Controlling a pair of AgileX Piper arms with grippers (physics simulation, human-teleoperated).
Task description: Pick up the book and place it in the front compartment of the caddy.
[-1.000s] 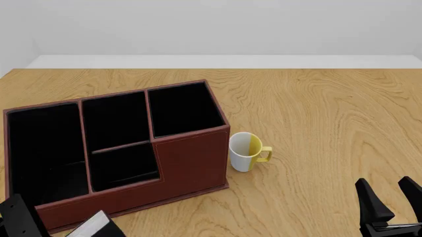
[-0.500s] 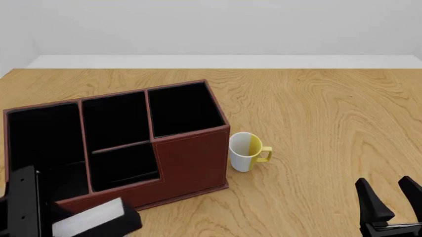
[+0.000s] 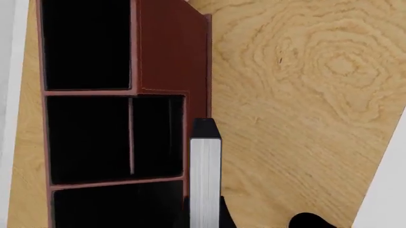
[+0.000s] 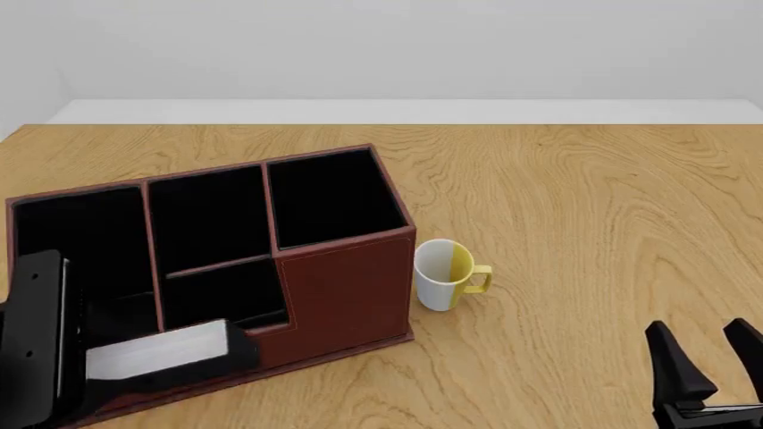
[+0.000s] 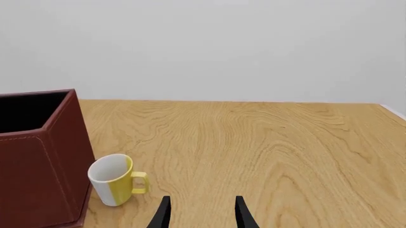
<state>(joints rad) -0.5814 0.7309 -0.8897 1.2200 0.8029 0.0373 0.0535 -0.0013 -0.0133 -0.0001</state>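
The left gripper [image 4: 71,380] has risen and moved forward since half a second ago, its fingers clenched on the book [image 4: 161,350], which now hangs white edge up over the low front wall of the caddy [image 4: 346,286], higher than before. The right gripper [image 4: 709,371] stays put, fingers spread and empty, right of the mug [image 4: 444,274] on the counter [image 4: 573,197].
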